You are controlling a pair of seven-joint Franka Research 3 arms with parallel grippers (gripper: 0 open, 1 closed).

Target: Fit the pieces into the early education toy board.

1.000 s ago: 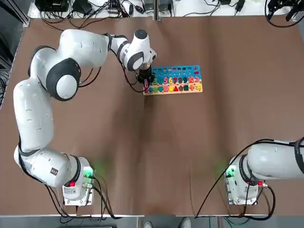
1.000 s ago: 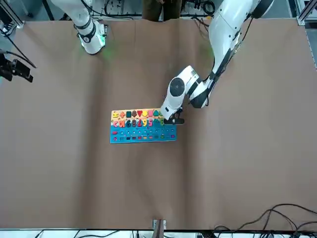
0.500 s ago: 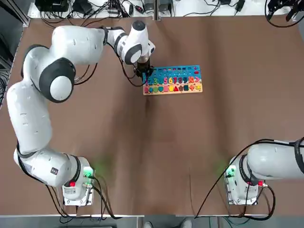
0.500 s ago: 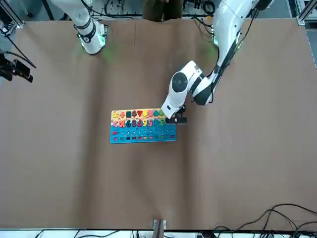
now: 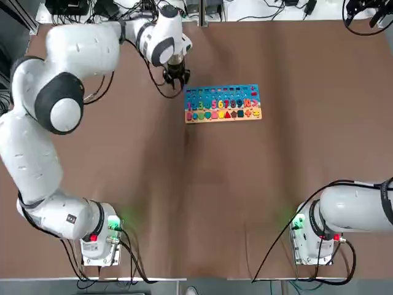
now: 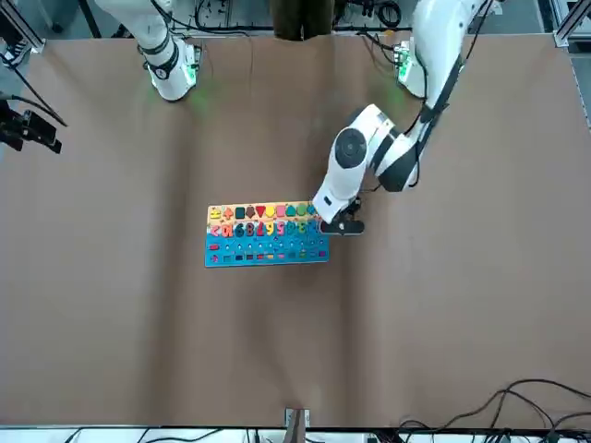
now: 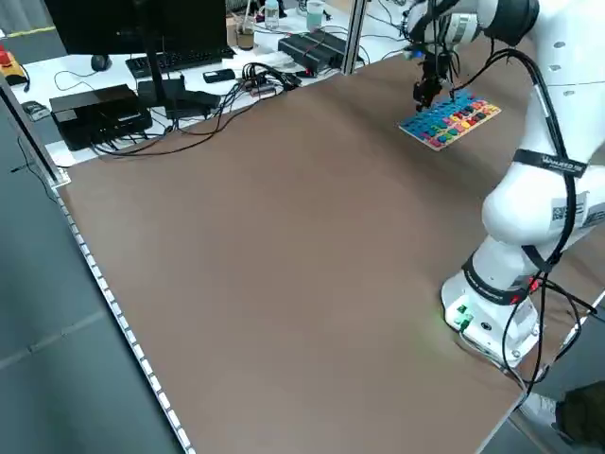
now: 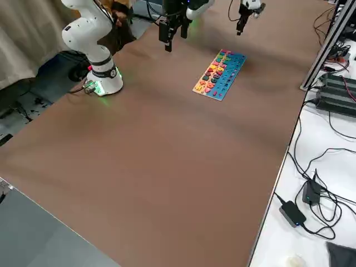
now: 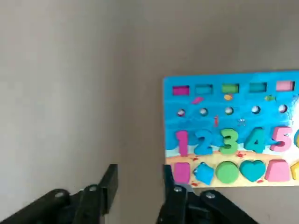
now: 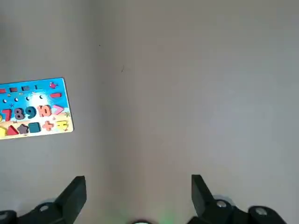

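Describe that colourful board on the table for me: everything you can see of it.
The early education toy board is a flat rectangle lying on the brown table. Its top is blue, its near edge tan like wood. Rows run across it: small coloured rectangles, little holes, bright numbers, then shapes such as a heart and circle. Nothing touches it; the left gripper hangs just off its corner.

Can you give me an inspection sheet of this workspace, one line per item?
Surface: brown table, bare around the board.
Job's things: toy board flat; number and shape pieces seated; loose pieces nothing seen.
Clutter: nothing seen on the table.
Grippers: left gripper beside the board's corner, open, empty; right gripper parked away from the board, open, empty.
Cables: cables along the far edge.
Surroundings: monitor and keyboard on a side desk.
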